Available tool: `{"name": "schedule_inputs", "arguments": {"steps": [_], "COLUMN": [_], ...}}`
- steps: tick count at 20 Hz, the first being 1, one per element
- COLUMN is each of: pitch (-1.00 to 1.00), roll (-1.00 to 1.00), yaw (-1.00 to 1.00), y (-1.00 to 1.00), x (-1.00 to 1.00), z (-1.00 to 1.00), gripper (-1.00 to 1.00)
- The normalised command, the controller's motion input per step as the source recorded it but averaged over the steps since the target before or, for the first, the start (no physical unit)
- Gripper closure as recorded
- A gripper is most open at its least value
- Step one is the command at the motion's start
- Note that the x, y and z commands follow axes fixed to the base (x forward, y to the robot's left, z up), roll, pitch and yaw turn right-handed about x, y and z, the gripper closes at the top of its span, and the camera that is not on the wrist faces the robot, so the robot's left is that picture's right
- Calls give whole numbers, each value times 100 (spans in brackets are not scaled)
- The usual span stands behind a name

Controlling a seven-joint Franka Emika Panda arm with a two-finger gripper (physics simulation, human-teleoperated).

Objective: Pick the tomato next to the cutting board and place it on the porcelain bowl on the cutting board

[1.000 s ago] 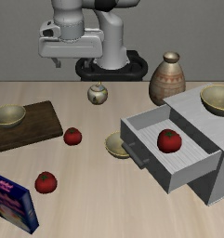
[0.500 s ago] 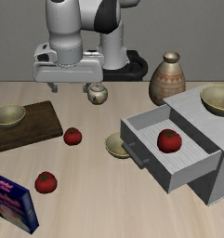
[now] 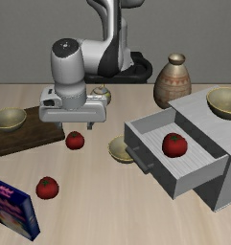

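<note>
Red and round, the tomato [image 3: 76, 141] lies on the worktop just beside the cutting board [image 3: 35, 134], at the board's edge on the exterior view's right. The gripper [image 3: 75, 122] hangs directly above it; its fingers are spread wide apart. The porcelain bowl [image 3: 8, 119] sits on the board toward the exterior view's left. An off-centre descent would likely nudge the tomato into rolling toward the small bowl [image 3: 120, 148]. A low carry could clip the board's edge or tip the porcelain bowl.
</note>
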Motion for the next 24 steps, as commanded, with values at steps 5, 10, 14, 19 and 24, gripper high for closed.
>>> {"name": "schedule_inputs", "arguments": {"steps": [5, 10, 14, 19, 24], "pitch": [0, 0, 0, 0, 0], "roll": [0, 0, 0, 0, 0], "yaw": [0, 0, 0, 0, 0], "y": [0, -20, 0, 0, 0], "x": [0, -40, -25, 0, 0], "z": [-100, -40, -25, 0, 0], "gripper": [-100, -100, 100, 100, 100]}}
